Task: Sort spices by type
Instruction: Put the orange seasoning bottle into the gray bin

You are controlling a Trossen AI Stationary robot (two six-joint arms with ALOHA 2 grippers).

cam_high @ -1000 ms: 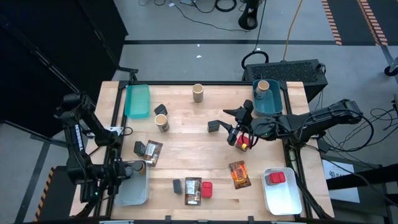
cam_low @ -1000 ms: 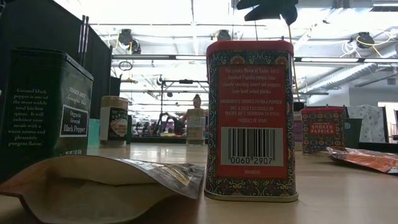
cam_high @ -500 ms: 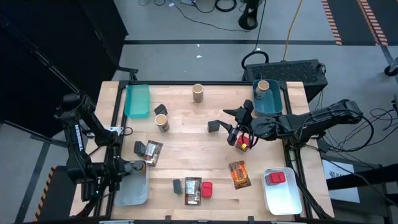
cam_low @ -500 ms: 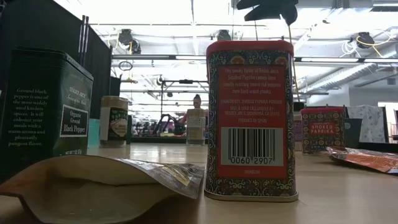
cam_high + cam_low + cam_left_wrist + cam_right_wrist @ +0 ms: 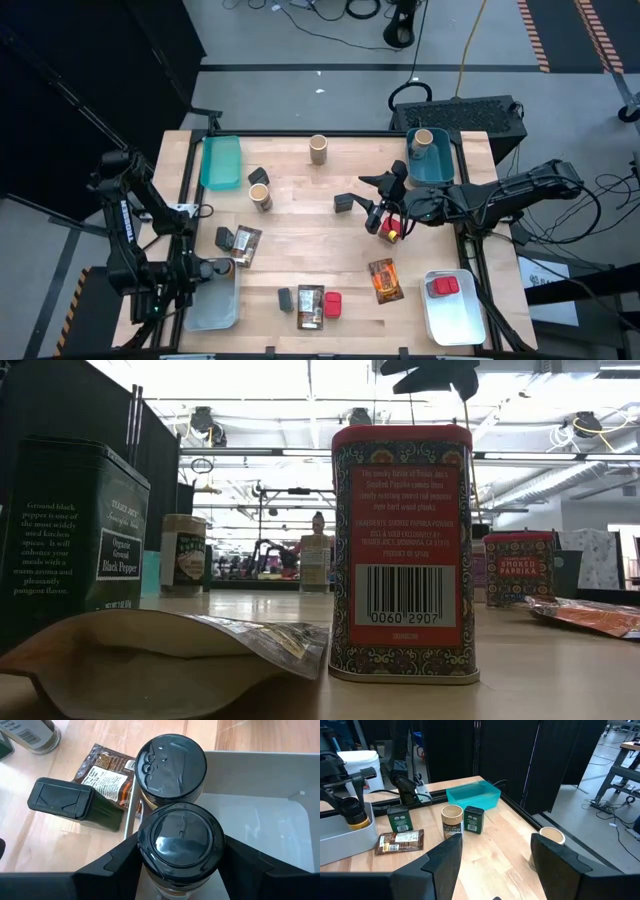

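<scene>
At the tabletop's near-left corner, my left gripper [image 5: 181, 870] is parted around a rigid, smooth black-lidded glass jar [image 5: 180, 840] in the clear bin [image 5: 280, 815]; gripping below the lid suits. Mid-table right, my right gripper [image 5: 378, 212] stands parted, empty.

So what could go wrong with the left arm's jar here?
1. The left tool is about to grip a black-lidded jar right beside a second jar standing in the white bin; closing could knock that one over.
2. Both sit close to the bin's wall, so the lifted jar might catch it and tip.
</scene>
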